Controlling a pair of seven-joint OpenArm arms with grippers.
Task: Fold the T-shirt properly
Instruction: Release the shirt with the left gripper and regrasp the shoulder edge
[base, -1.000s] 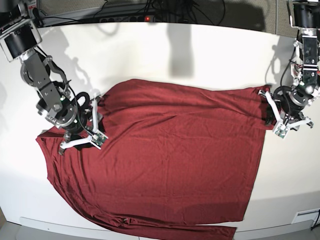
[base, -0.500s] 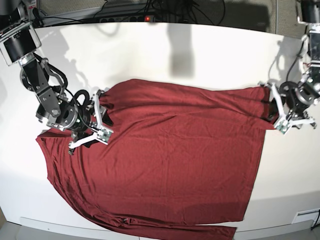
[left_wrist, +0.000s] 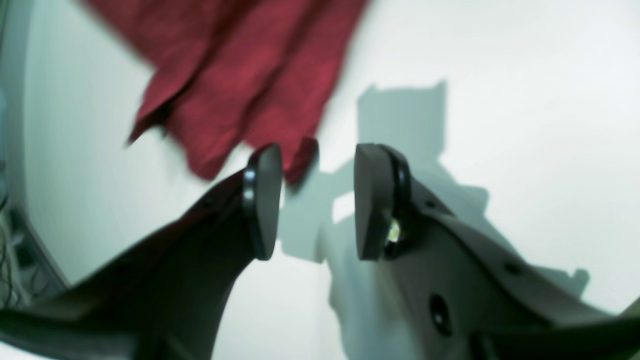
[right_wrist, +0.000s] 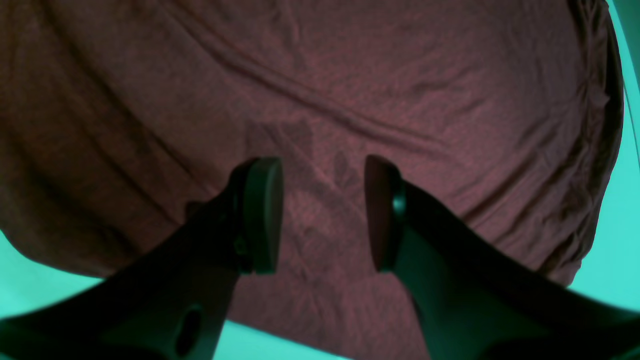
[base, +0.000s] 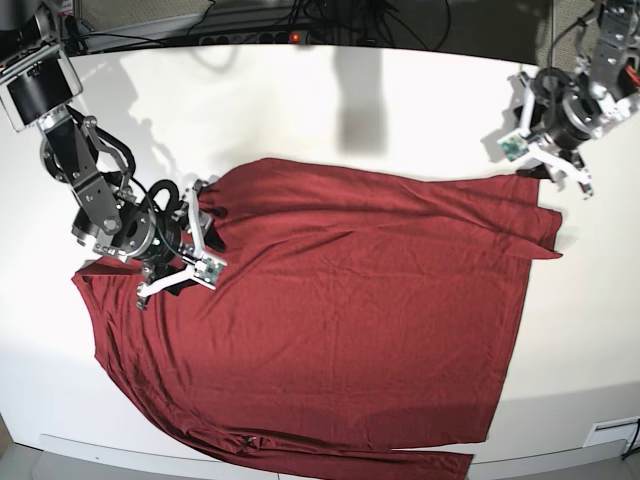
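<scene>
Both claws gape: the left claw (base: 540, 160) at two o'clock, over the white surface, the right claw (base: 190, 272) at nine, over the maroon shirt (base: 340, 320).

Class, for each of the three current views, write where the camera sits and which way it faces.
Base: raised, looking down over the maroon shirt; both arms and hands show.
Left wrist: on the left arm, facing past its hand to a shirt edge and white surface; two fingers show.
Right wrist: on the right arm, facing down past its hand; two fingers show. Both wrist views share the shirt.
</scene>
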